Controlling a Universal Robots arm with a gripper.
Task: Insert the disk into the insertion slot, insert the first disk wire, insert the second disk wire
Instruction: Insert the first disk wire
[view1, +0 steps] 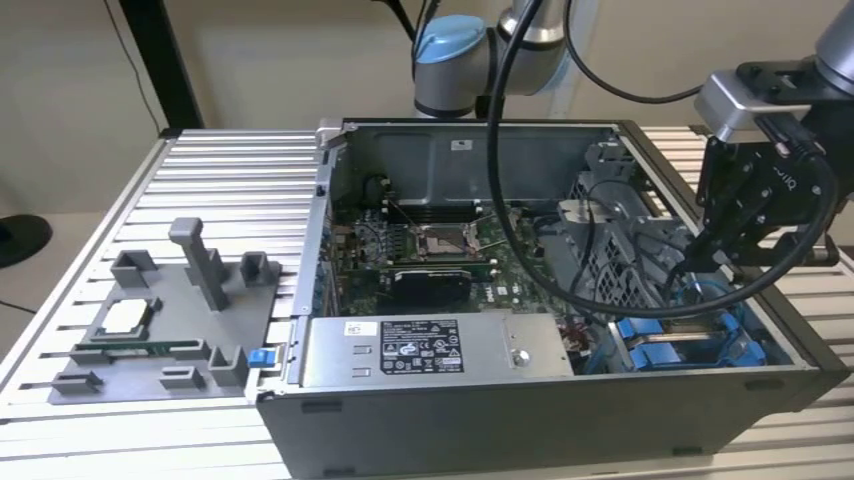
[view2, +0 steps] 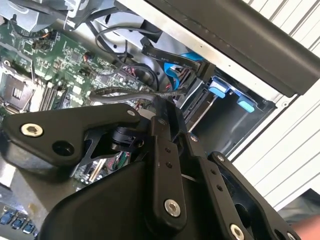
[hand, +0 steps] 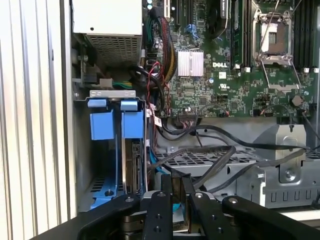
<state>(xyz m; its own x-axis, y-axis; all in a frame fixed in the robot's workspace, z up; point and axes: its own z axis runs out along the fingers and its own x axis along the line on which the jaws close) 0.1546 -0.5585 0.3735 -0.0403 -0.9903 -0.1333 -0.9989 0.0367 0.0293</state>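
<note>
An open computer case (view1: 534, 420) lies on its side on a ribbed metal surface (view1: 227, 170). The green motherboard (view1: 427, 250) faces up, and a grey labelled power-supply box (view1: 427, 350) sits along the case's near wall.

The insertion slot (view1: 654, 352) is in the lower right of the exterior view, in the corner of the case. Its blue rails show against grey metal. The tool (view1: 694, 262) hangs from the arm at the exterior view's right, above that corner and just inside the case wall. It is narrow; whether it is holding something, I cannot tell.

In the first wrist view the insertion slot (hand: 112, 93) shows two blue tabs side by side. Below the tab nearer the motherboard (hand: 225, 75) stands a thin, edge-on slab that looks like the disk (hand: 135, 165) — seated between the rails, though most of it is hidden.

Black cables (hand: 220, 155) loop from the board across a perforated metal cage beside the slot, and the tool (hand: 176, 177) sits right at them. I cannot tell whether it touches them. The power-supply box (hand: 107, 17) lies beyond the slot.

In the second wrist view the slot's blue tabs (view2: 220, 91) sit under the case's dark rim.

On the exterior view's left, right beside the case, a grey fixture (view1: 147, 340) with upright posts rests on the surface — small parts lie on it.
</note>
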